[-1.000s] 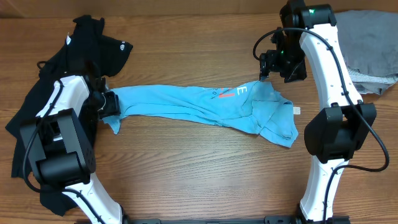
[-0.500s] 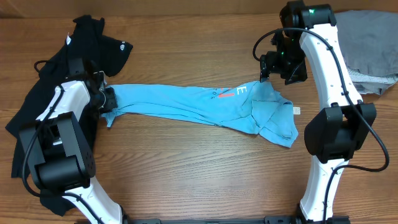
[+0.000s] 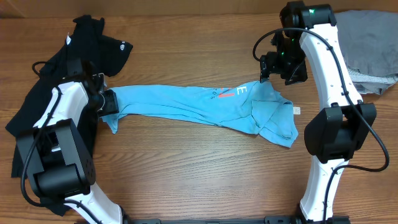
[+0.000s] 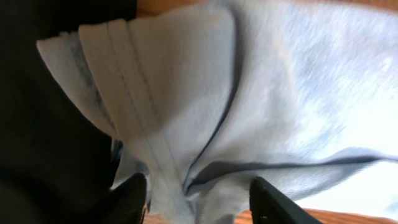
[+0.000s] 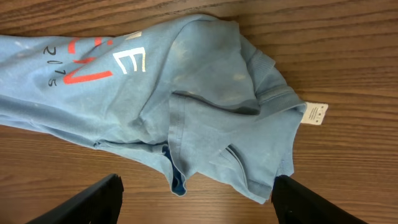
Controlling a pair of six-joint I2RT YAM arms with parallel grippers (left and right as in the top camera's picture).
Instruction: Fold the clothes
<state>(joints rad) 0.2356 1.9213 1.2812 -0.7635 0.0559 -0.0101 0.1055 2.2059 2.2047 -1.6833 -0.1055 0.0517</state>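
Note:
A light blue T-shirt (image 3: 186,102) with white and red lettering lies bunched in a long strip across the table. My left gripper (image 3: 111,102) is at its left end. In the left wrist view the gripper (image 4: 200,202) is open, with the shirt's hemmed edge (image 4: 143,124) lying loose between the spread fingers. Over the shirt's right end hovers my right gripper (image 3: 268,67). It (image 5: 196,199) is open above the crumpled sleeve (image 5: 236,143) and touches nothing. A black T-shirt (image 3: 87,43) lies heaped at the far left, partly under the left arm.
A grey garment (image 3: 367,43) lies at the back right corner. A small white label (image 5: 315,112) sticks out from the blue shirt's right edge. Bare wooden table (image 3: 199,174) shows in front of the shirt.
Half a second ago my left gripper was open at the shirt's left end. It is still open. The right arm is unmoved.

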